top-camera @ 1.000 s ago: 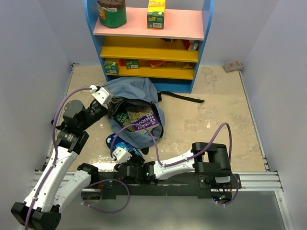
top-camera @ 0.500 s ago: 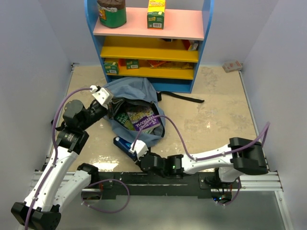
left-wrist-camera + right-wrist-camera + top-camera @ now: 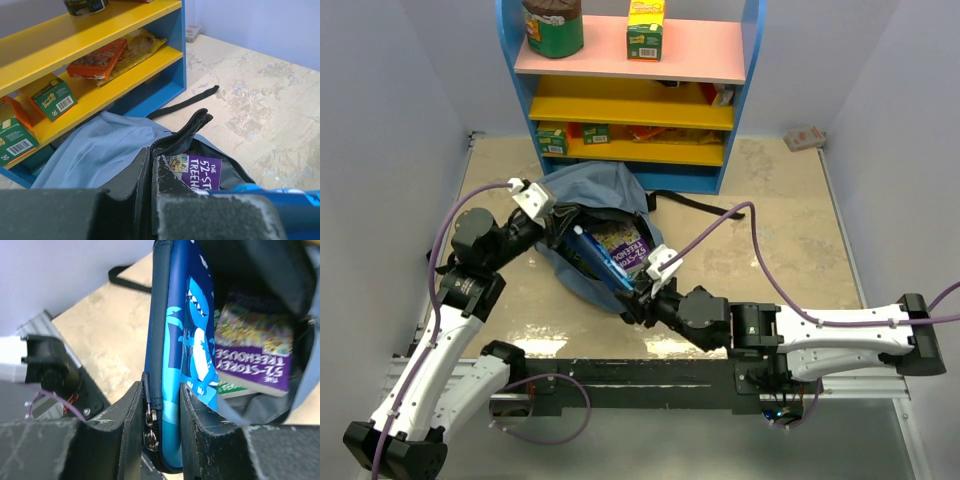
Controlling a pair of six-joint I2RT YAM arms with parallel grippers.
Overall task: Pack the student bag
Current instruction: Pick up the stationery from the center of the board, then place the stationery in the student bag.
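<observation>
Speckled worktop (image 3: 780, 230), shelf (image 3: 630, 100) behind. Student bag (image 3: 595, 185) lies open at shelf foot, my left gripper (image 3: 553, 222) clenched on its rim. My right gripper (image 3: 632, 296) grasps pencil case (image 3: 598, 256) over opening. Risk: end-held case pivots, snags rim.

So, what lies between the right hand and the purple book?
The dark-blue pencil case, clamped in the right hand, reaches from it toward the purple book inside the student bag; the right wrist view shows this best.

R gripper (image 3: 638, 296) swung fwd, closed on pencil case (image 3: 603, 258), lifted it off table (image 3: 770, 250). Case now ahead of jaws, over student bag (image 3: 600, 185) mouth.
</observation>
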